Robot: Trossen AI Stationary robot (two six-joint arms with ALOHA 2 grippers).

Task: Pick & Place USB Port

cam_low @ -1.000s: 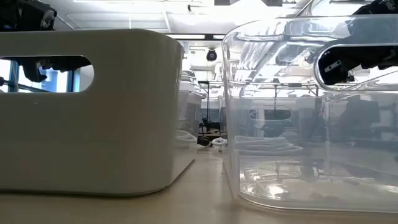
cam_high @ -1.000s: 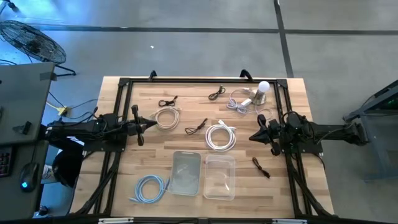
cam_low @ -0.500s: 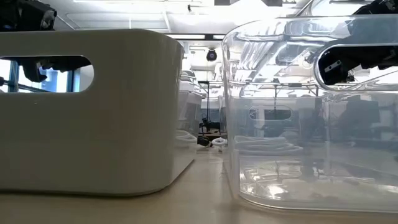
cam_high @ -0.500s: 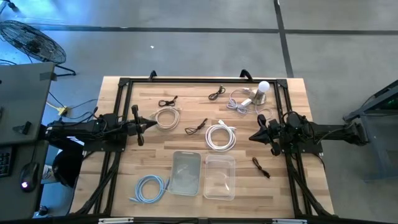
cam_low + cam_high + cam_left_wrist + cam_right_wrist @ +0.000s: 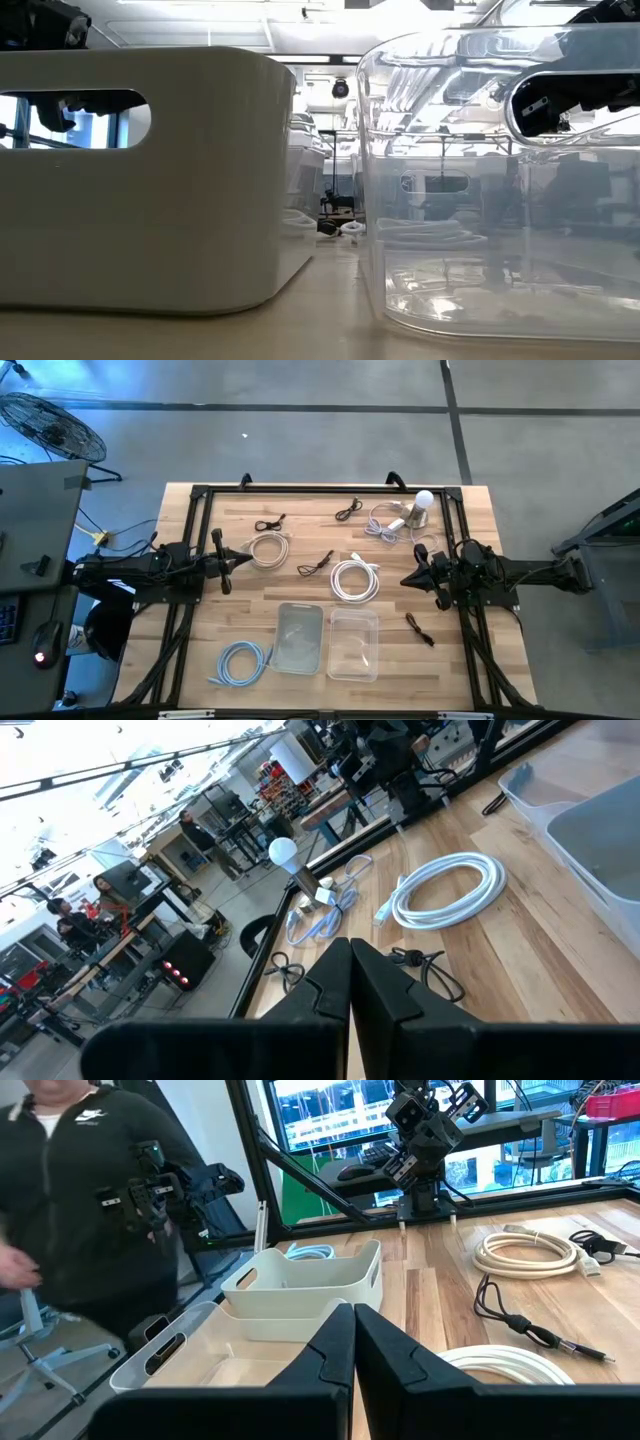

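Several coiled cables lie flat on the wooden table: a white coil point(image 5: 355, 580), a cream coil point(image 5: 268, 548), a blue coil point(image 5: 243, 663), and short black cables point(image 5: 316, 565) point(image 5: 420, 630). Two bins, one white point(image 5: 298, 638) and one clear point(image 5: 353, 644), stand near the table's near edge. My left gripper point(image 5: 240, 560) hovers shut beside the cream coil. My right gripper point(image 5: 405, 580) hovers shut to the right of the white coil. In the left wrist view the shut fingers point(image 5: 350, 970) point toward the white coil point(image 5: 445, 890).
A white bulb on a socket point(image 5: 420, 508) with a loose pale cable point(image 5: 385, 522) sits at the far right. Two more black cables point(image 5: 268, 523) point(image 5: 348, 510) lie by the far edge. A person point(image 5: 90, 1190) stands beyond the table's near side.
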